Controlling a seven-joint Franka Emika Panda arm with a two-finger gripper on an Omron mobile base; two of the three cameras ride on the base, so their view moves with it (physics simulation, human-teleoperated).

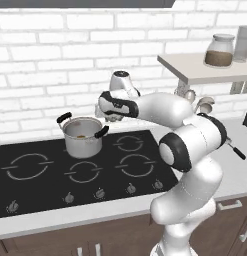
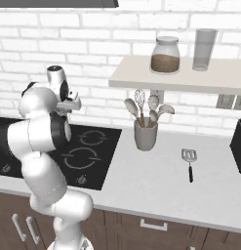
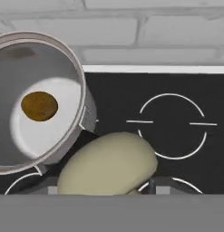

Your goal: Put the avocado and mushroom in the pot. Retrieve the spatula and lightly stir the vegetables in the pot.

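The steel pot (image 1: 84, 145) with two black handles stands on the back middle burner of the cooktop. Inside it lies the avocado (image 3: 39, 106), a brown-gold oval on the pot's (image 3: 84, 113) bright floor. My gripper (image 1: 113, 116) hangs just right of the pot, level with its rim, shut on the pale beige mushroom (image 3: 109, 165). In the hand view the mushroom sits between my gripper's (image 3: 104, 189) tips, outside the pot's wall and above a burner ring. The spatula (image 2: 189, 159), silver slotted head and black handle, lies flat on the counter far to the right.
A grey utensil cup (image 2: 145, 135) with pale spoons and a whisk stands between cooktop and spatula. Above it a shelf (image 2: 141, 78) carries a jar (image 2: 165, 55) and a glass (image 2: 204, 50). The brick wall runs close behind the black cooktop (image 1: 145, 175).
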